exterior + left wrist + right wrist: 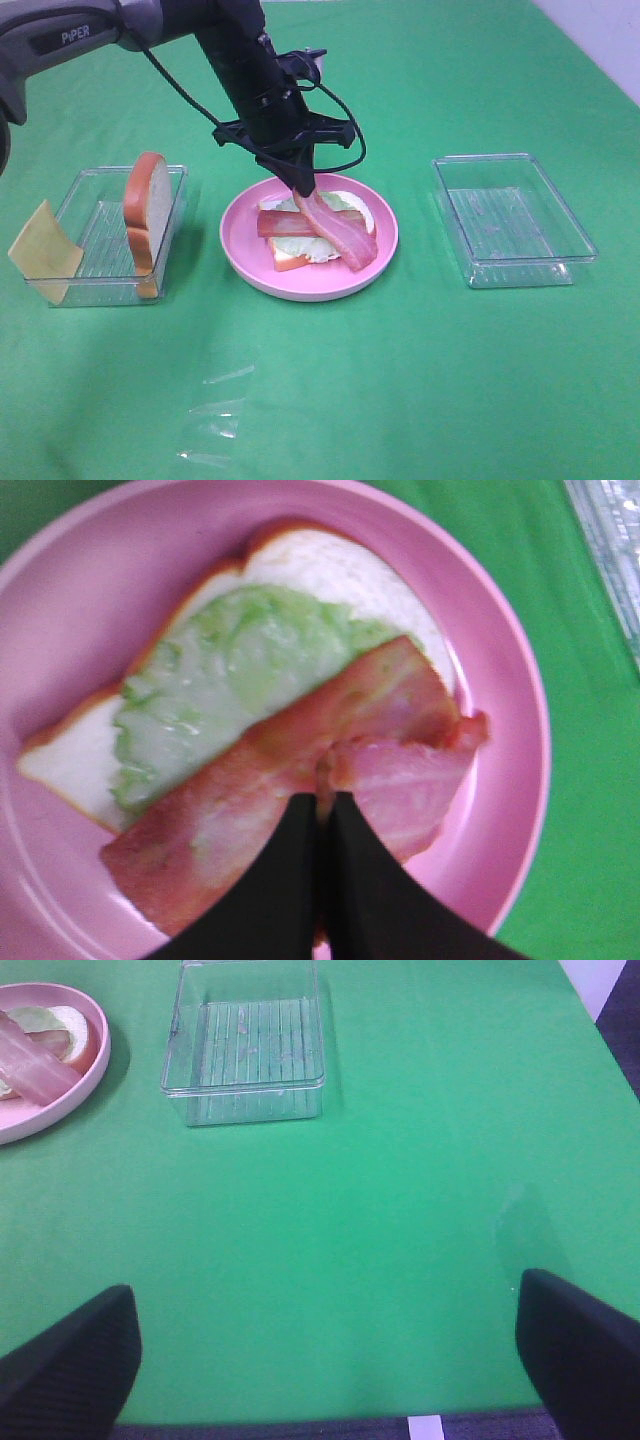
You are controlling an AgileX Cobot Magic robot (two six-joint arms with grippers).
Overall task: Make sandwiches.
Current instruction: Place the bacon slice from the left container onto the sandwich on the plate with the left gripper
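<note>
Reddish bacon (335, 232) is clamped by its end in the left claw (325, 810), seemingly for draping across the lettuce (230, 670); right claw (325, 1355) is spread apart, idle.

Green table cover (420, 380): plain, spans the whole work surface
Round pink plate (243, 255): raised rim, near the middle of the cover
Clear rectangular tray (100, 240): left of the plate and apart from it, ribbed floor
Second clear rectangular tray (515, 220): right of the plate, also apart, same ribbed floor
Crumpled clear film (215, 420): lies on the cover near the front, left of centre
</note>
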